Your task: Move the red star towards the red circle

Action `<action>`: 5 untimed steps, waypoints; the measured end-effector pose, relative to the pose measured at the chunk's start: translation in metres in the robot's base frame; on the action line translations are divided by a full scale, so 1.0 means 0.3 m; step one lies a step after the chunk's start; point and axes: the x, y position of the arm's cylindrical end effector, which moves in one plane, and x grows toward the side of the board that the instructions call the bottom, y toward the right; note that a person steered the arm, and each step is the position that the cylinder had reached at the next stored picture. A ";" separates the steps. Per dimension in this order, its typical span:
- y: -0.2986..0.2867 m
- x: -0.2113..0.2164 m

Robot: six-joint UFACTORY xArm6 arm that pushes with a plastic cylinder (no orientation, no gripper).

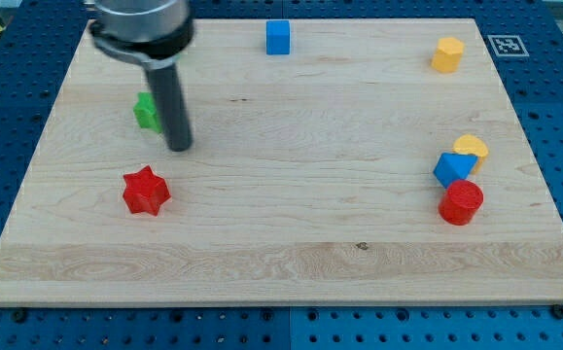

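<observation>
Red star (pixel 146 191) lies just below-left of my tip (pixel 180 148), not touching; red circle (pixel 461 203) far right. No claw, bare rod.

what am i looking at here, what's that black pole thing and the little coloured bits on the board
The black pole is a robot arm's pushing rod; my tip slides blocks across the wooden board. It holds nothing. There is one camera view, looking down at the board. My tip is just above the red star, beside a green block. At the view's right lie the red circle, a blue block and a yellow block. Along the top are a blue cube and another yellow block.
</observation>
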 end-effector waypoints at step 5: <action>-0.031 0.372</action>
